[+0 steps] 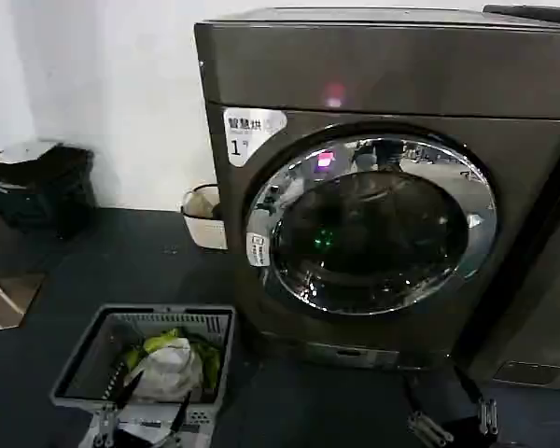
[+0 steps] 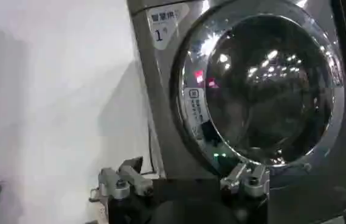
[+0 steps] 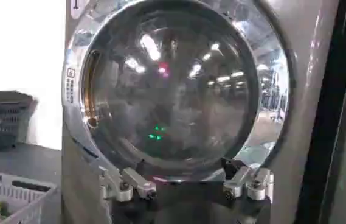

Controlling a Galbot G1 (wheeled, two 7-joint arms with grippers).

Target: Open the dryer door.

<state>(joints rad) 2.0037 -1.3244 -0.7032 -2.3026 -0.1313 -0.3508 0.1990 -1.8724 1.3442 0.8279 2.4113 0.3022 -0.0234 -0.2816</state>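
The dryer (image 1: 383,75) is a dark bronze-grey machine with a white "1" sticker (image 1: 250,131) and a pink light. Its door (image 1: 371,224), a wide chrome rim around dark glass, lies flat against the front. My left gripper (image 1: 156,406) hangs low at the left over a basket, open and holding nothing. My right gripper (image 1: 441,397) is low in front of the dryer's base, also open. In the left wrist view the left gripper (image 2: 185,175) faces the door's (image 2: 264,85) left side from a distance. In the right wrist view the right gripper (image 3: 186,178) faces the door (image 3: 173,85) straight on.
A grey laundry basket (image 1: 86,347) with white and yellow-green clothes stands on the dark floor at the left. A small white bin (image 1: 203,217) sits beside the dryer by the wall. A black bin (image 1: 37,187) is far left. Another dark machine (image 1: 541,308) adjoins on the right.
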